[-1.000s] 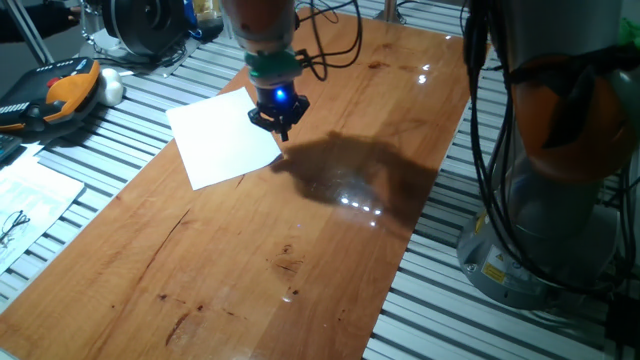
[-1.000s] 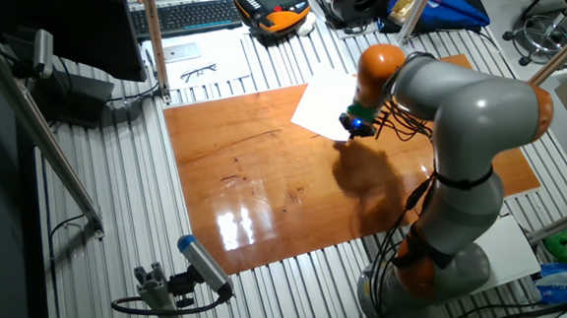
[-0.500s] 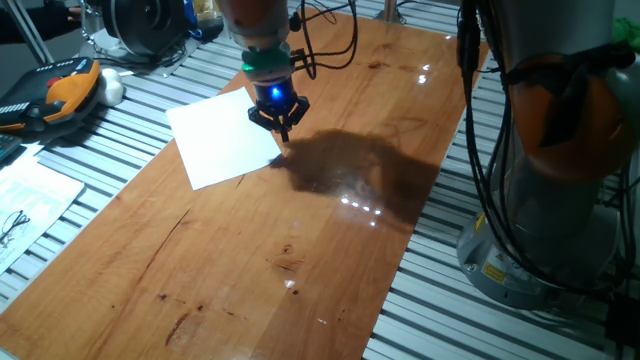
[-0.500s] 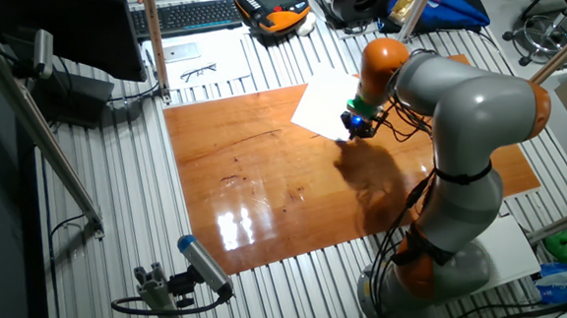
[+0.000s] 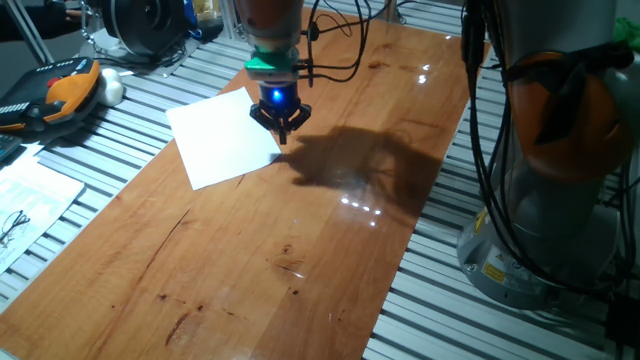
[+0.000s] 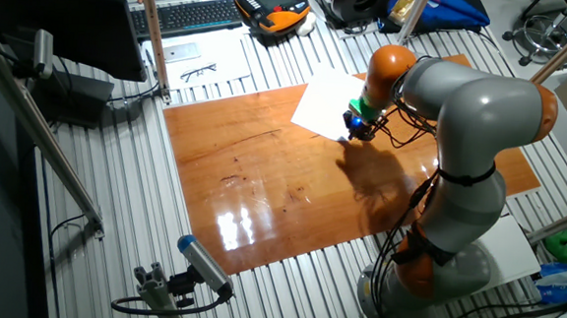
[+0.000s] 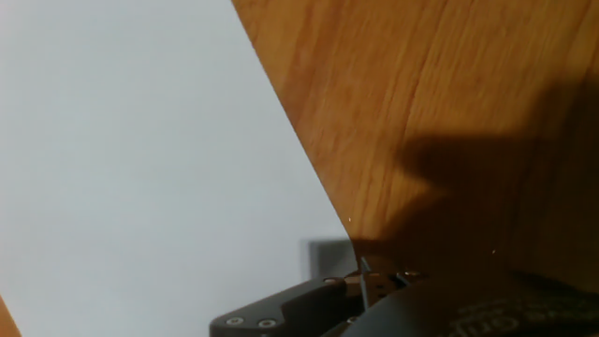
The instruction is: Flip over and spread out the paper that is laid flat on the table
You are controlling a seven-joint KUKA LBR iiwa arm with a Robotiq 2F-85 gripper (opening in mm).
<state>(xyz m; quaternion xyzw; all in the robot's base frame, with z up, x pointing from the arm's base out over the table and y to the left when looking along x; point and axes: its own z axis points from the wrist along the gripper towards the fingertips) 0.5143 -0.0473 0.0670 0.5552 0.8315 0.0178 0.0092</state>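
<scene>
The paper (image 5: 222,138) is a blank white sheet lying flat on the reddish-brown table (image 5: 300,240), partly overhanging its left edge. It also shows in the other fixed view (image 6: 326,107) and fills the left of the hand view (image 7: 140,159). My gripper (image 5: 283,136) points straight down at the paper's right edge, close to its near corner; it also shows in the other fixed view (image 6: 350,135). In the hand view the fingers (image 7: 281,304) are closed together exactly where the paper's edge ends, one over the paper and one over the wood. The paper's underside is hidden.
The slatted metal surface (image 5: 130,110) surrounds the board. An orange-black device (image 5: 60,90) and a printed sheet with glasses (image 5: 25,205) lie at the left. The arm's grey base (image 5: 540,230) and cables stand at the right. A keyboard (image 6: 189,15) is at the back.
The arm's upper part has swung slightly to the right and the shadow shifted with it. The fingertips stay at the paper's edge. The paper has not moved.
</scene>
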